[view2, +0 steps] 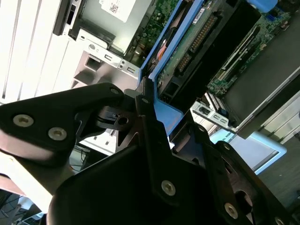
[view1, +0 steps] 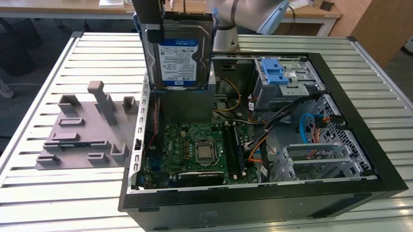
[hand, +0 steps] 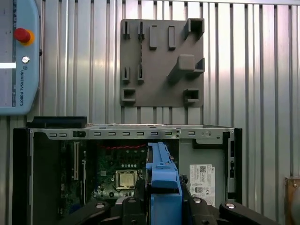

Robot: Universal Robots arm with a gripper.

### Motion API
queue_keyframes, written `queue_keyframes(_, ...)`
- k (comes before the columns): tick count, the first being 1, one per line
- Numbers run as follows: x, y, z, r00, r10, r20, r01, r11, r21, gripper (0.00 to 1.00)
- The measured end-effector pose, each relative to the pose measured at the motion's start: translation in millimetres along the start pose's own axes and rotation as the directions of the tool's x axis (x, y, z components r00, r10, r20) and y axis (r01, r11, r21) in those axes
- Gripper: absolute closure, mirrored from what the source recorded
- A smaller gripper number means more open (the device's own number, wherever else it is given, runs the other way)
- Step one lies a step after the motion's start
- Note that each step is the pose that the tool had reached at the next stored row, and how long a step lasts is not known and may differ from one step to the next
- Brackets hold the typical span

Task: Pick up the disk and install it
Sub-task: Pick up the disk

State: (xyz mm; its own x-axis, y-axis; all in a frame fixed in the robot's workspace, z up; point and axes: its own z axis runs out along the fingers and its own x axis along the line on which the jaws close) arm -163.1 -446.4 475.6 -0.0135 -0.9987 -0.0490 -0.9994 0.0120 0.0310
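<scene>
one disk (view1: 181, 55) here, hanging on edge just above the open computer case (view1: 258, 193), label facing the exterior view. the gripper (view2: 157, 110) is closed on its blue rails from above, i'd guess so it can drop in narrow side first. the grey holder (view1: 84, 130) on the worktop (view1: 38, 193) has no drive in it. the cage with the blue latch (view1: 281, 77) sits apart.

Setting: robotics lab or test workshop. Evidence: ribbed aluminium workbench (view1: 51, 193) carrying an open desktop computer case (view1: 258, 203) with its circuit board (view1: 193, 140) exposed; grey plastic holder plate (view1: 84, 130) beside it; robot arm (view1: 252, 14) at the bench's far side; control panel (hand: 18, 70) with red stop button (hand: 21, 35); wooden desks (view1: 116, 6) behind
</scene>
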Motion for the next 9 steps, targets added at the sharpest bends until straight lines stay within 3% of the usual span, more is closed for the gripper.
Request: queue_keyframes(9, 9.3, -18.0, 0.1, 1.0000, 0.000, -0.0001, 0.000, 1.0000, 0.0008, 0.64)
